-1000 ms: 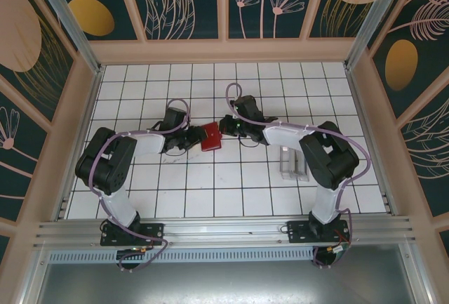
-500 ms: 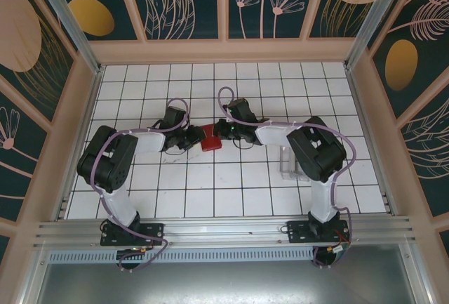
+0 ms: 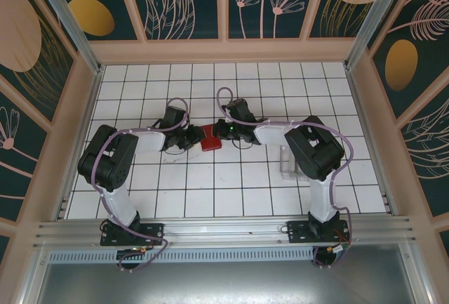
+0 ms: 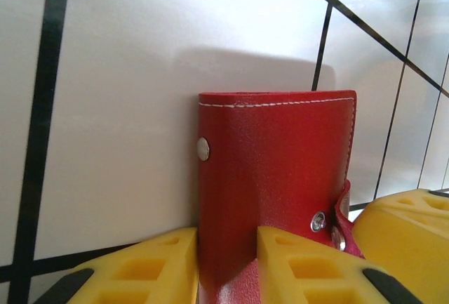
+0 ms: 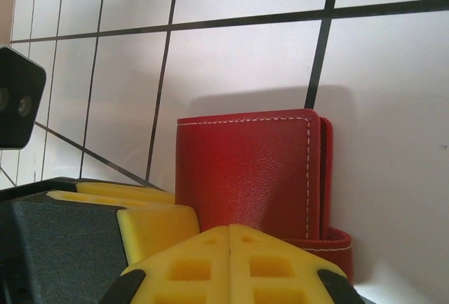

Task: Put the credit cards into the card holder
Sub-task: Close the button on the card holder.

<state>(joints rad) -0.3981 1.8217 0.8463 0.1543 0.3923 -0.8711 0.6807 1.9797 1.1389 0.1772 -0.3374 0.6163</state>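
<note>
The red card holder (image 3: 210, 137) lies folded shut on the tiled floor between my two arms. My left gripper (image 3: 196, 137) is shut on the left end of it. In the left wrist view the yellow fingers (image 4: 151, 265) pinch the card holder (image 4: 277, 156), whose clasp tab and rivets show at its right edge. My right gripper (image 3: 222, 130) is shut with nothing between its fingers. Its joined tips (image 5: 230, 232) sit at the near edge of the card holder (image 5: 245, 170), by the strap. The credit cards are hidden from me.
A clear acrylic slotted tray (image 3: 292, 163) stands to the right, beside the right arm's elbow. Low walls (image 3: 224, 53) fence the white tiled floor (image 3: 210, 192) on three sides. The left arm's finger and camera (image 5: 14, 107) show at the left of the right wrist view.
The right gripper has slid left up to the card holder's right side. The left jaws have narrowed onto the holder. The holder has barely moved.
</note>
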